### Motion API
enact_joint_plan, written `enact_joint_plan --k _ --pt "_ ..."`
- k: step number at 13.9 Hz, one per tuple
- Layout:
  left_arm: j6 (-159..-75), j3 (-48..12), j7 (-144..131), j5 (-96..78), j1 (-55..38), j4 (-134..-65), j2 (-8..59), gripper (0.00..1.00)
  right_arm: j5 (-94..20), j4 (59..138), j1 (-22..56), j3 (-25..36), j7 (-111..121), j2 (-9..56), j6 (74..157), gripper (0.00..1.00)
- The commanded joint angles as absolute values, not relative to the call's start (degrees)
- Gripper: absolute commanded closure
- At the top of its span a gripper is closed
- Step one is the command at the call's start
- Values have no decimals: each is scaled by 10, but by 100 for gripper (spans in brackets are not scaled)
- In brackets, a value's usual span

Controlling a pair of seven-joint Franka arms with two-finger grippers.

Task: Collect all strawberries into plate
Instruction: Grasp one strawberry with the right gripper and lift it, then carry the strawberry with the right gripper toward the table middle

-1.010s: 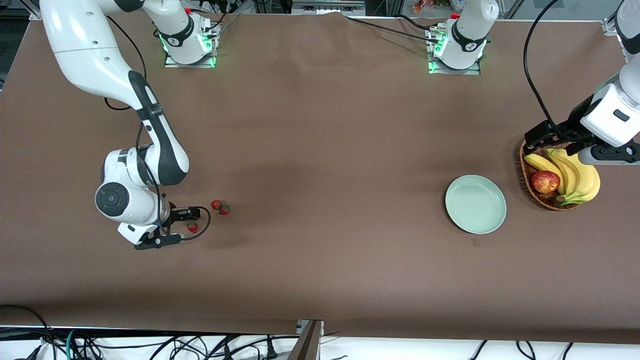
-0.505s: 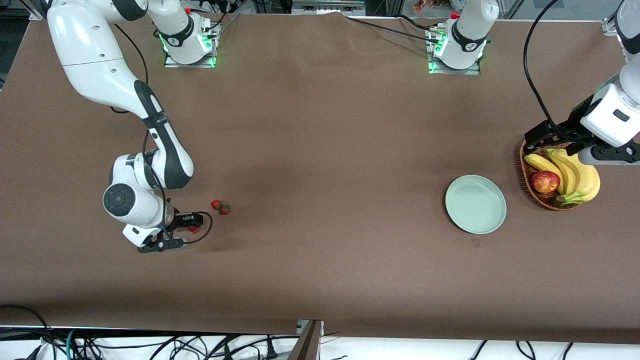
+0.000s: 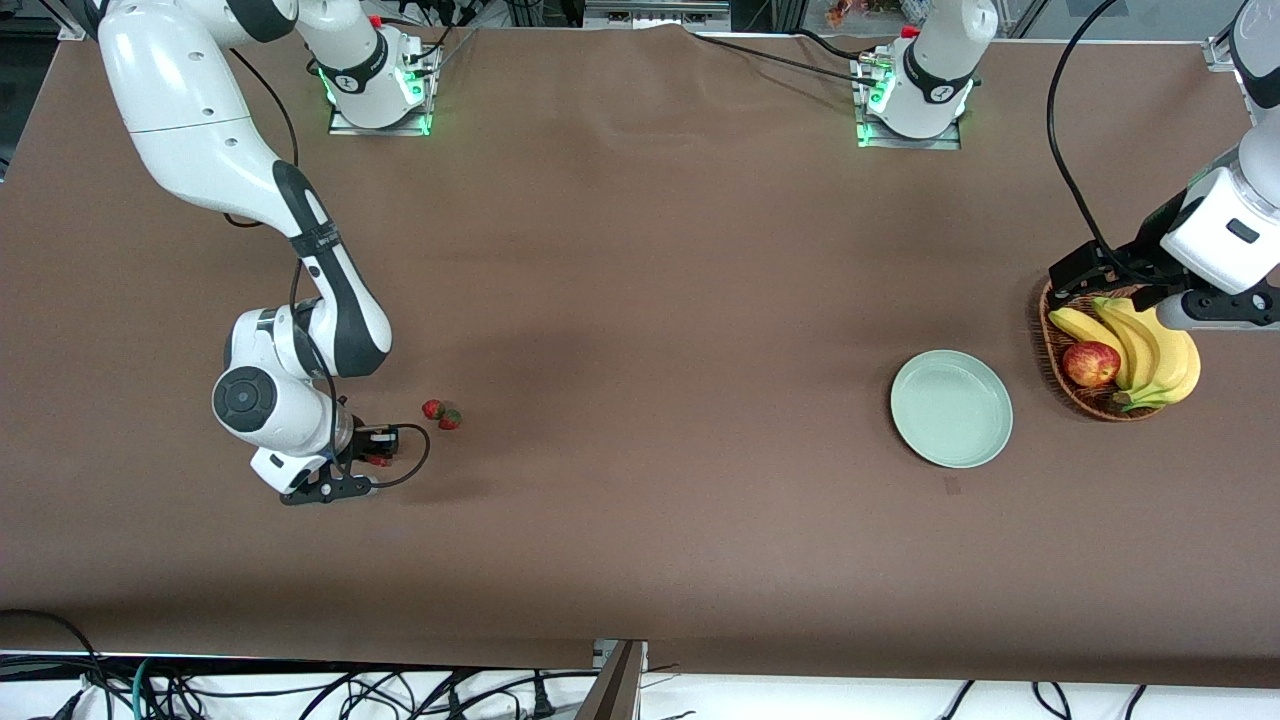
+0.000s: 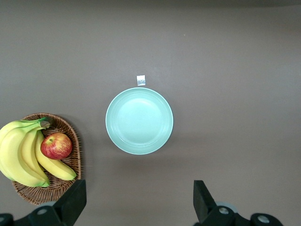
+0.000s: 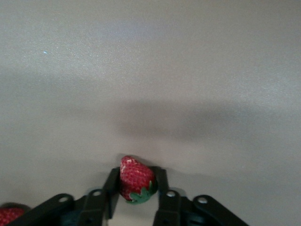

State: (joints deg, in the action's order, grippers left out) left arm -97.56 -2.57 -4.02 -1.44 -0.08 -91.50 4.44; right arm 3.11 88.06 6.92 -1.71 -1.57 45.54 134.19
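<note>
My right gripper (image 5: 137,186) fingers (image 5: 112,188) pinch one strawberry (image 5: 135,181): lift straight, slowly, toward the plate (image 3: 951,408). Left gripper (image 4: 138,207) waits open high above the edge of the fruit basket.

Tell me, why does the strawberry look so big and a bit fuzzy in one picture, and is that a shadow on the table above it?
In the right wrist view the camera sits right by the right claw, so the pinched strawberry looks huge and soft-edged, and the dark band over it looks like a shadow, probably the arm's. In the front view the same strawberry is tiny, and the plate looks evenly lit.
</note>
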Motion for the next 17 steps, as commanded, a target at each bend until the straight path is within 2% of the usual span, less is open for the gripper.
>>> enact_joint_plan --k 1,3,6,10,17 --pt "-966 -26 -40 -25 1 -898 52 0 33 885 68 -21 -17 451 1346 86" --pt "-966 -26 -40 -25 1 -898 52 0 33 878 69 -25 -15 445 1326 91" --pt "-966 -25 -40 -25 1 -898 52 0 33 832 81 -72 -78 432 1255 91" --pt "-966 -26 -40 -25 1 -898 52 0 33 805 162 -100 -300 439 1263 91" --pt "-966 -26 -40 -25 1 -898 52 0 34 797 356 -99 -579 496 1446 91"
